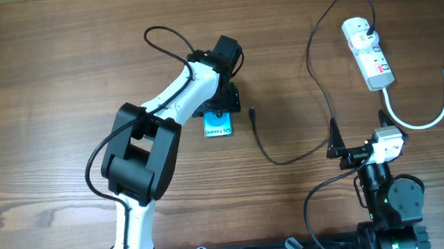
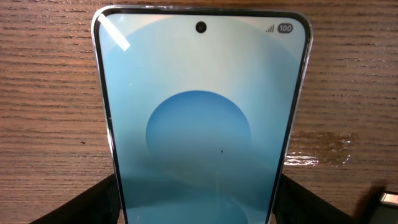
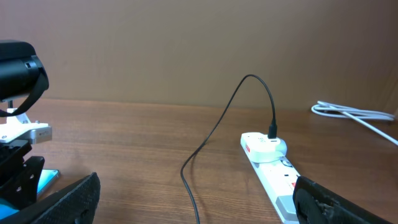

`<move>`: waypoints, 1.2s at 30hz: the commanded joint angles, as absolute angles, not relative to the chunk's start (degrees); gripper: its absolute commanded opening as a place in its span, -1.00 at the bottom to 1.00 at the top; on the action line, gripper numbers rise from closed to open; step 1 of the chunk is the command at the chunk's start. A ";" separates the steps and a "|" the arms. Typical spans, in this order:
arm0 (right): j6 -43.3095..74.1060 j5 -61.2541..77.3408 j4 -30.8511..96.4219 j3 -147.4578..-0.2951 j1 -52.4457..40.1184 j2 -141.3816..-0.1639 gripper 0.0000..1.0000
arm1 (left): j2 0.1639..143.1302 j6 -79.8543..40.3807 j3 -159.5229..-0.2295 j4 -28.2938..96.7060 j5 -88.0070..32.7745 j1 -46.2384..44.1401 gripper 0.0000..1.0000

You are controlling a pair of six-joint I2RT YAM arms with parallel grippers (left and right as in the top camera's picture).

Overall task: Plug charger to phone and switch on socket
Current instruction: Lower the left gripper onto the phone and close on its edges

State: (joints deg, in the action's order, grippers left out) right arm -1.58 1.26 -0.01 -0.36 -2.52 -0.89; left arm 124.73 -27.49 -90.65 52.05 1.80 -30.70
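Charger [image 1: 309, 56] is seen plugged at one end into the socket [image 1: 367, 54], which lies well to the right of the phone [image 1: 217, 126] in the overhead view. Its connector tip [image 1: 252, 115] lies loose on the table [image 1: 40, 76] just right of the phone, so the plugging-in is judged not yet done. The socket switch is also left to be pressed, and its position cannot be told.

The phone is laid flat, screen up, beneath the left gripper [image 2: 196, 199], whose fingers [image 2: 87, 202] appear closed against both long edges. The right gripper [image 3: 196, 180] is held wide open and empty, well right of the phone.

"Galaxy" is read at the screen's foot, and the characters after it are "S25". "100" is shown at the top. The socket's red marks cannot be read.
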 commanded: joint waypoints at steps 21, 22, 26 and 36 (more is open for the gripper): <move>-1.37 1.76 -0.14 -0.30 -2.17 -0.54 0.99 | 127.63 -27.44 -89.91 51.66 -0.16 -31.00 0.45; -1.37 1.76 -0.14 -0.32 -2.17 -0.54 1.00 | 127.63 -27.44 -89.91 51.68 -0.16 -31.00 0.45; -1.34 1.76 -0.14 -0.30 -2.17 -0.54 0.99 | 127.61 -27.44 -89.91 51.75 -0.19 -31.00 0.47; -1.37 1.76 -0.14 -0.30 -2.17 -0.54 0.99 | 126.08 -27.49 -91.85 54.30 -0.67 -31.00 0.46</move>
